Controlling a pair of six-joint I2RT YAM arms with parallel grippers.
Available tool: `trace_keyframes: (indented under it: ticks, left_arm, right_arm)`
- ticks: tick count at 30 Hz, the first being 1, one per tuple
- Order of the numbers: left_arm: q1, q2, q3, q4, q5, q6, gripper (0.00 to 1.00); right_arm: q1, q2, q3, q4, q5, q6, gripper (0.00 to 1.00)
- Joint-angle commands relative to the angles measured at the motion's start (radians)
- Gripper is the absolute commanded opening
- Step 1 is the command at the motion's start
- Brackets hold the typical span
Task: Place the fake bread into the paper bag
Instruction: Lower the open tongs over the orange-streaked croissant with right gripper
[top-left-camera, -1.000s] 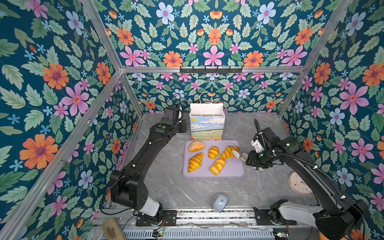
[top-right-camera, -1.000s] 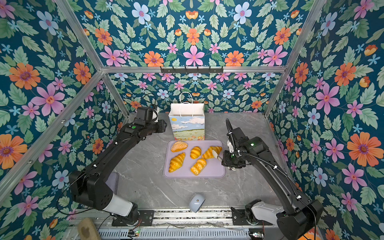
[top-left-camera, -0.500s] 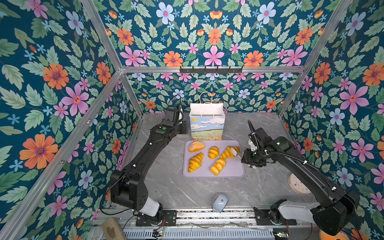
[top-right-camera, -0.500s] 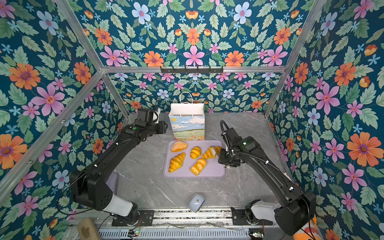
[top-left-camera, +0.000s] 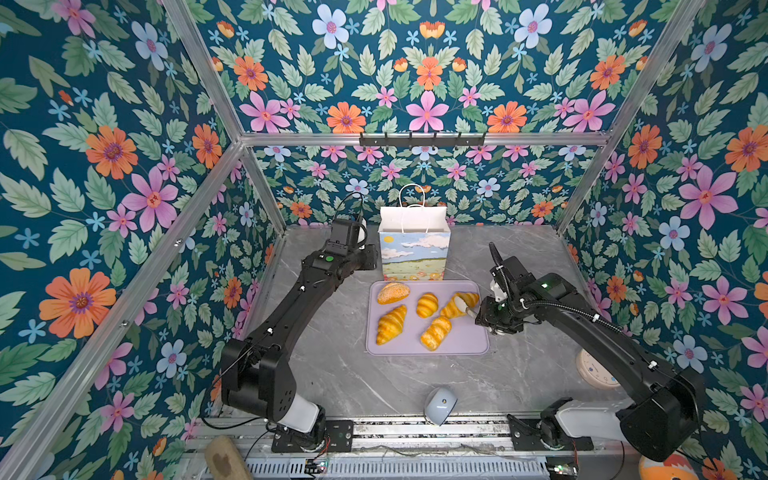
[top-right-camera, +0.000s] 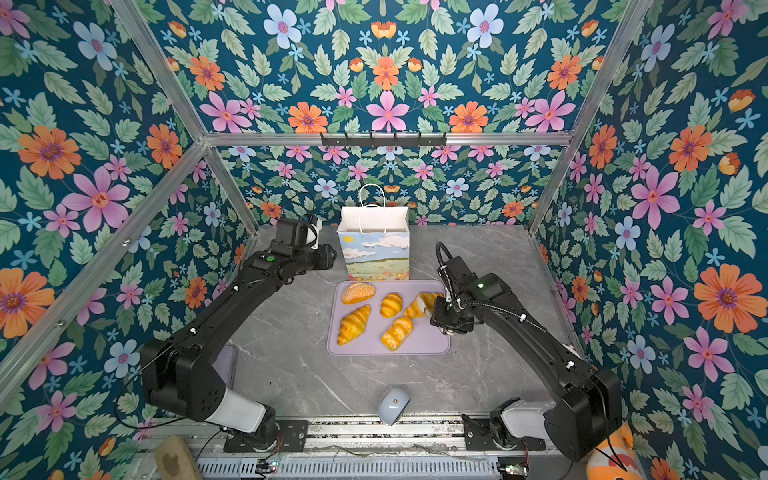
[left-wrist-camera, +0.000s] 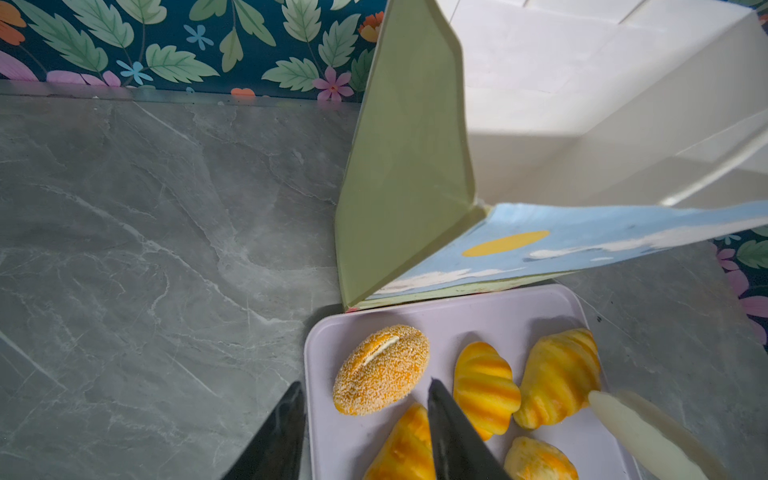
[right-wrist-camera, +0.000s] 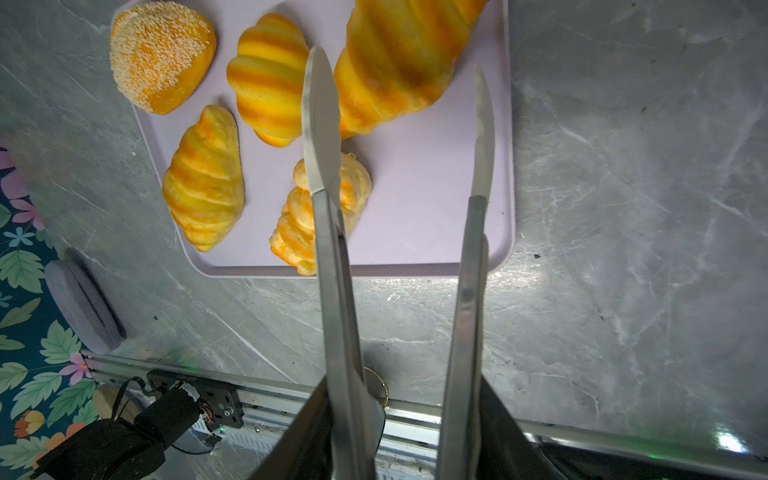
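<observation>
grey marbled table (top-left-camera: 332, 374) bearing the upright paper bag (top-left-camera: 413, 253), mouth open, with a lilac tray (top-left-camera: 465, 345) just beside its printed face. five pieces of fake bread (top-left-camera: 392, 323) lie on the tray, a seeded bun (top-left-camera: 392, 292) nearest the bag. right gripper (right-wrist-camera: 397, 62) — jaws parted — straddles a croissant (top-left-camera: 450, 308); left gripper (left-wrist-camera: 365, 382), jaws parted and holding nothing, hangs beside the bag above the tray's corner.

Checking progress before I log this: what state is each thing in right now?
paper bag: upright, mouth open.
fake bread: five pieces lying on the tray.
left hand: open, empty, near the bag.
right hand: open, straddling the croissant at the tray's right edge.
</observation>
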Motion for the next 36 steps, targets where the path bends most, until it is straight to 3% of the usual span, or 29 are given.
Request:
trace_keyframes:
  ticks: [1,27,36]
  left_arm:
    - [0.001,-0.007,0.000,0.015,0.007,-0.009,0.49]
    - [0.001,-0.049,-0.076,0.057,0.039,-0.021,0.49]
    - [0.001,-0.067,-0.101,0.069,0.045,-0.019,0.49]
  right_arm:
    - [0.009,0.001,0.013,0.006,-0.013,0.019,0.48]
    - [0.289,0.096,0.114,-0.102,0.026,0.170,0.50]
    - [0.336,0.148,0.144,-0.108,0.024,0.192,0.50]
